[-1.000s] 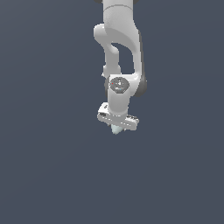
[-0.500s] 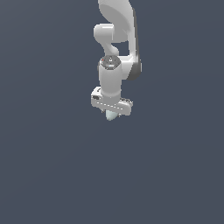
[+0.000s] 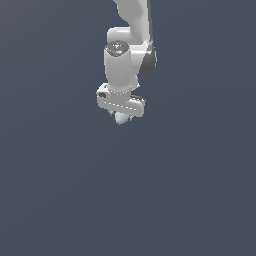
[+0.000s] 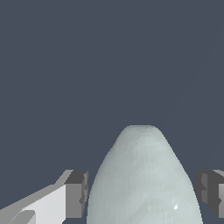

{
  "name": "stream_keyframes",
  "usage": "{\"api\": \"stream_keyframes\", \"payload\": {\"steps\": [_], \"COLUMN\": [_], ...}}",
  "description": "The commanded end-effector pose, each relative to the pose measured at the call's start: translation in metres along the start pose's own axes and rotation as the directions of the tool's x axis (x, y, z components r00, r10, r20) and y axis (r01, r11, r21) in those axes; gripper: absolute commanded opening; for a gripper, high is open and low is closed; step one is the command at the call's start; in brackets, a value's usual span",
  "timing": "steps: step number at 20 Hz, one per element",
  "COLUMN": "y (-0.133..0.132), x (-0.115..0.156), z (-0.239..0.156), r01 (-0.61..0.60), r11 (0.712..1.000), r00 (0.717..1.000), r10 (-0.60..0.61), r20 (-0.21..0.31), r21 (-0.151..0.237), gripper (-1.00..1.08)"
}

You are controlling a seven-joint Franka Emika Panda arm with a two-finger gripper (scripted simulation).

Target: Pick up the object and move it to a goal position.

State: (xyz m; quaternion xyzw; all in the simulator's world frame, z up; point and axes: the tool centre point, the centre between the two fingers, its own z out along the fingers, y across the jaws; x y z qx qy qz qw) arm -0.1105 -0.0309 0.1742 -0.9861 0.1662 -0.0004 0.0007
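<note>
The object (image 3: 120,119) is a small pale mint-white lump with a blunt tip, poking out under the white hand of my gripper (image 3: 121,115) high in the exterior view. In the wrist view the object (image 4: 140,175) fills the space between the two dark fingertips (image 4: 77,192), which press against its sides. My gripper (image 4: 142,194) is shut on it. The lump hangs in the air, touching no surface.
Only a plain dark blue-grey background shows around and below the arm (image 3: 127,50) in both views. No other objects, containers or edges are visible.
The gripper has risen with the object held in it, and the wrist has turned so the hand now faces the exterior camera more squarely.
</note>
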Motion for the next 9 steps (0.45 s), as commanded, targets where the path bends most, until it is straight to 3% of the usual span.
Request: {"api": "stream_keyframes", "payload": {"steps": [1,9], "y": [0.006,0.014], "x": [-0.005,-0.01], "z": [-0.008,-0.018], "r01": [0.0,0.001], "r11": [1.0,1.0], "r00": [1.0,1.0], "r10": [0.0,-0.001], "r20": [0.001,0.001], "r21": [0.0,-0.001], "gripper": [-1.0,-1.0]}}
